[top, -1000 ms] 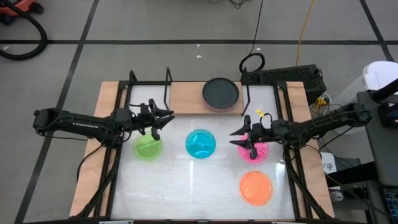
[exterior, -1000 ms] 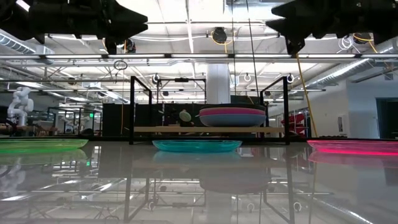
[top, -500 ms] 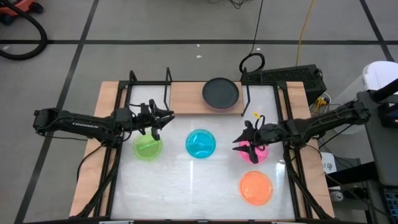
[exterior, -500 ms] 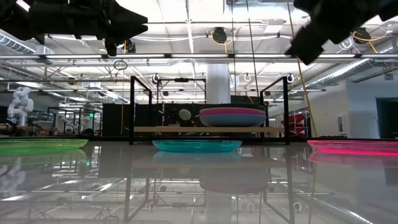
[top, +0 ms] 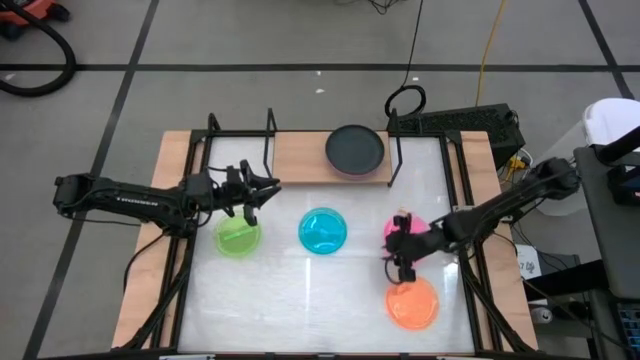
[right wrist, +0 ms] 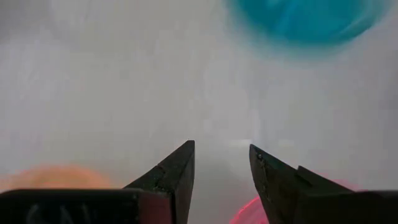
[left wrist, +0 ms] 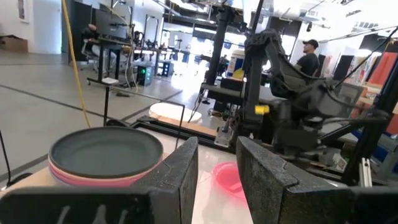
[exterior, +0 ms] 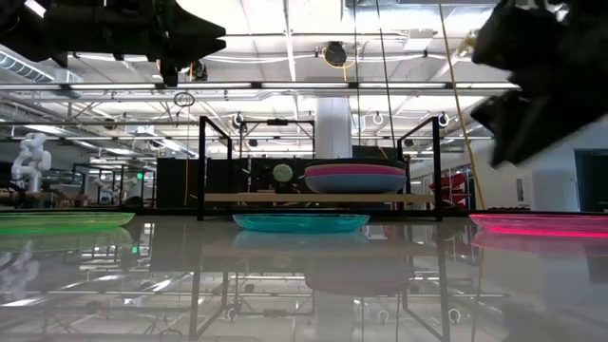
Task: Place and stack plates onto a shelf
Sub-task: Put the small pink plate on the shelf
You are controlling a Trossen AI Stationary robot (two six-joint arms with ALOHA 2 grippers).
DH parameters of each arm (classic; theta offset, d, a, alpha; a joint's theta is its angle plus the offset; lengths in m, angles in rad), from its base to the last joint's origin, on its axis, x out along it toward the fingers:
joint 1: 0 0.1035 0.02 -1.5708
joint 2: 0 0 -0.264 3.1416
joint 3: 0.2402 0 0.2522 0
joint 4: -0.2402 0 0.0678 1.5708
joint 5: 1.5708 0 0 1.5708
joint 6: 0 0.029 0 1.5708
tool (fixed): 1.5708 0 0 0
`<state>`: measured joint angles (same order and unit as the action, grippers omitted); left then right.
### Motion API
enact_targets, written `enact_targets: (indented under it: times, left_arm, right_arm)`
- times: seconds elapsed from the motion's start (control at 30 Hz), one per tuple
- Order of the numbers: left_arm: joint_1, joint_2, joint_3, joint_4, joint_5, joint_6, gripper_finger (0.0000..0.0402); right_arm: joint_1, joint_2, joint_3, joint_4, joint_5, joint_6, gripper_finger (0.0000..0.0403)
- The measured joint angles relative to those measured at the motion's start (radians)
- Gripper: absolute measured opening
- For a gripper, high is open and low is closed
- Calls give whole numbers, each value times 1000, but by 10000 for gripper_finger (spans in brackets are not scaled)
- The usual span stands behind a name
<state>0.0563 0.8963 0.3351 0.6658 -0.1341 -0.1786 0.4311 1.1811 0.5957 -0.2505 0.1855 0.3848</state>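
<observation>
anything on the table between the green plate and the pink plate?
Yes: the cyan plate lies between the green plate and the pink plate, touching neither. The high view shows it.

The shelf's left half lay bare, open from above between thin black uprights; a stack of plates filled its right half. On the worktop, clear lanes ran between the green, cyan, pink and orange plates
</observation>
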Motion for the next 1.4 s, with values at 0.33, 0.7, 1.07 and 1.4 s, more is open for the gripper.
enact_targets:
  times: [0.33,0.7,1.07,1.4]
  left_arm:
    - [-5,0,0,-14,0,-1,115]
    - [-5,0,0,-14,0,-1,115]
    - [-5,0,0,-19,0,-3,115]
    - [-5,0,0,-19,0,-2,115]
  right_arm:
    - [64,97,0,-29,35,143,134]
    - [62,121,0,-156,106,282,116]
    - [62,207,4,-192,116,342,71]
    - [62,146,5,-193,119,279,5]
